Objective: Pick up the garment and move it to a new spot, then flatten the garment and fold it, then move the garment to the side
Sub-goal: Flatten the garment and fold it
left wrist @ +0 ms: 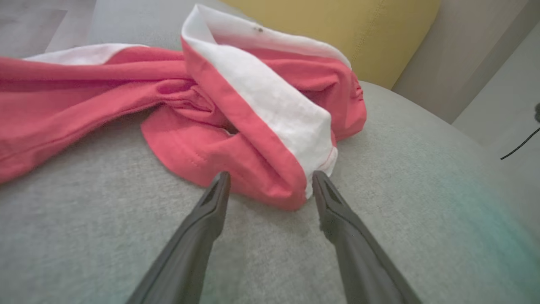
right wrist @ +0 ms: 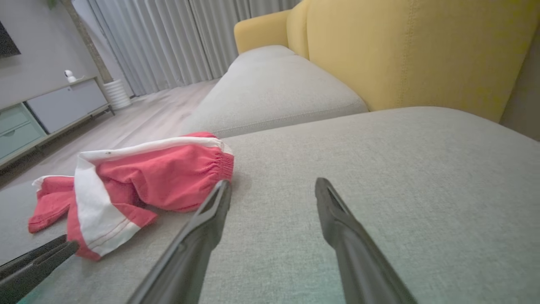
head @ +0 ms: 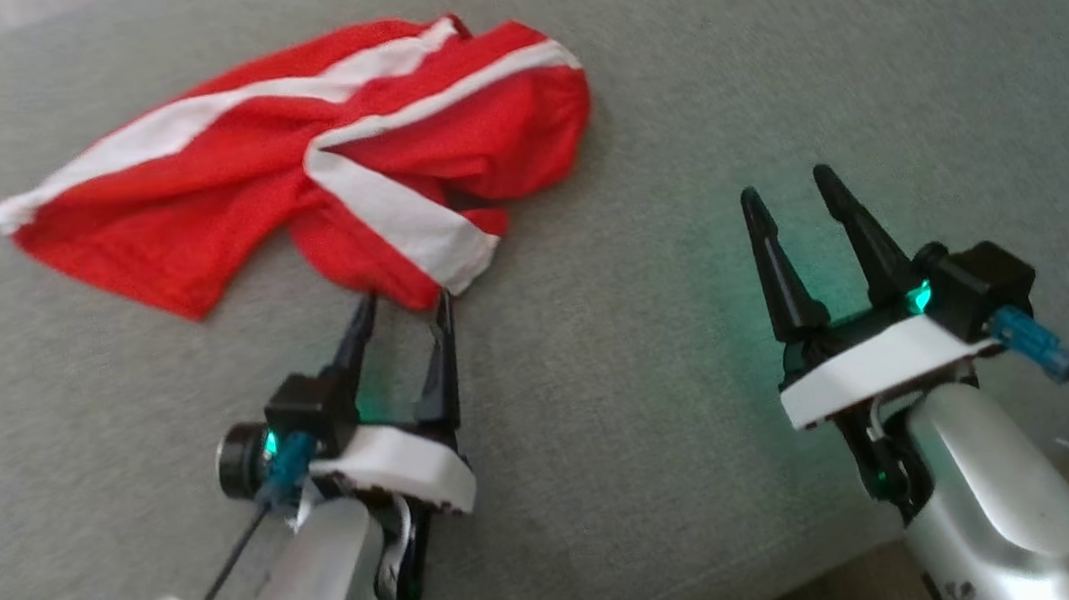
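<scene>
Both grippers wide open, nothing held. Red-and-white garment (head: 278,168) lies crumpled on grey cushion (head: 620,79). Left gripper (head: 404,302) tips flank the garment's near hem; right gripper (head: 785,184) well apart from it. Step looks like first pick-up. Next: close left on hem, lift.

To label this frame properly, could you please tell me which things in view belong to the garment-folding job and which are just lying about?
Job: crumpled red-and-white garment; open left gripper at its near edge; open right gripper; grey cushion beneath.
Just there: yellow backrest; grey curtains; low cabinet.
</scene>
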You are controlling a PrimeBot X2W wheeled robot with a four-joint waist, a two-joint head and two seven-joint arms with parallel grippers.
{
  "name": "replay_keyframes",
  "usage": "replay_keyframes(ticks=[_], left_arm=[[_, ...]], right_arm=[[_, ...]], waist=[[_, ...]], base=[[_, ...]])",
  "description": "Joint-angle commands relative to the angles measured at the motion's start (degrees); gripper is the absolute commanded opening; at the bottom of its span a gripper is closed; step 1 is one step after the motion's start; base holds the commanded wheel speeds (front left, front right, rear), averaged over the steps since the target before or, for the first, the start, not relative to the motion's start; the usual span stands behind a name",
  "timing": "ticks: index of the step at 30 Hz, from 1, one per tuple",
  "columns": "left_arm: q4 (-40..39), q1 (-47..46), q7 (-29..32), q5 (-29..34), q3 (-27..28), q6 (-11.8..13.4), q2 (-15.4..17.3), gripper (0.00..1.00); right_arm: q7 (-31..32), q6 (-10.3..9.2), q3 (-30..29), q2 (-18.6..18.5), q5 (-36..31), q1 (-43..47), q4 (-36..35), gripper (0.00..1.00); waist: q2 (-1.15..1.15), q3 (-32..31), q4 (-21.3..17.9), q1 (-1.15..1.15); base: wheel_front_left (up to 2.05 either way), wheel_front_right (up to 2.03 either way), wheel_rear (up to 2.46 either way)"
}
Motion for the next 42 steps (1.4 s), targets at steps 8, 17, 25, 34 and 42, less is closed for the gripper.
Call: replay_keyframes(ticks=[8,17,25,34,42], left_arm=[[-0.1,-3.5,-0.3,-0.5,2.5,-0.8,0.2,0.97],[-4.9,0.5,-0.3,-0.2,4.3,-0.4,0.2,0.00],[-8.0,6.8,-0.3,3.4,7.6,-0.7,0.2,0.00],[-7.5,11.1,-0.3,9.3,15.9,0.6,0.8,1.00],[-10.6,12.4,-0.3,12.1,22.1,1.7,0.4,1.00]], right_arm=[[0.0,0.21,1.1,0.0,1.0,-1.9,-2.2,1.00],[0.0,0.21,-1.4,0.0,0.2,0.6,-0.3,1.00],[0.0,0.21,-2.7,0.1,0.0,3.5,2.2,1.00],[0.0,0.21,-2.1,0.1,0.5,5.1,3.5,1.00],[0.0,0.21,-3.2,0.1,-1.0,2.5,3.7,1.00]], waist=[[0.00,3.0,-3.3,-0.02],[0.00,-1.3,2.7,-0.02],[0.00,-8.6,11.3,-0.02],[0.00,-11.5,14.6,-0.02],[0.00,-9.3,18.1,-0.02]], base=[[0.00,0.00,0.00],[0.00,0.00,0.00],[0.00,0.00,0.00],[0.00,0.00,0.00],[0.00,0.00,0.00]])
